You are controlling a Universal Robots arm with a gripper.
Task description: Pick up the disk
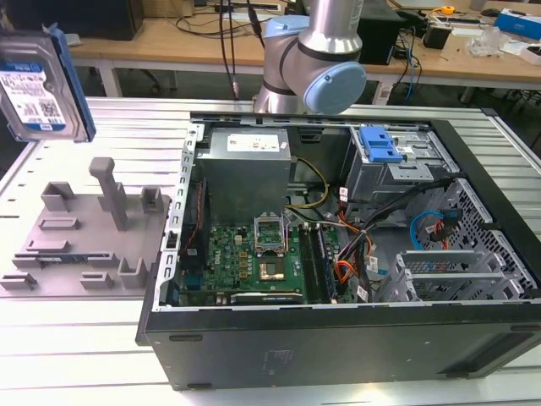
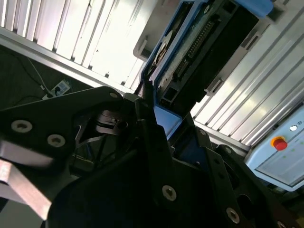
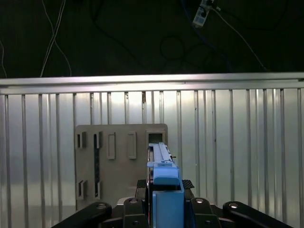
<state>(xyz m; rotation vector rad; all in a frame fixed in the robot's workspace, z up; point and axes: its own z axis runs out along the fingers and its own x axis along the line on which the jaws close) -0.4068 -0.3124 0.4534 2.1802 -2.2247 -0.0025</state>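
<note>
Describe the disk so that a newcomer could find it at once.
Start at the open computer case, then the grey tray on the exterior view's left. The disk hangs above that tray: flat, silver, white-and-blue label, blue side rails.

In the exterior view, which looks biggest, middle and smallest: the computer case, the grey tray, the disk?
1. computer case
2. grey tray
3. disk, though it sits near the camera, so it may look bigger than it is.
</note>
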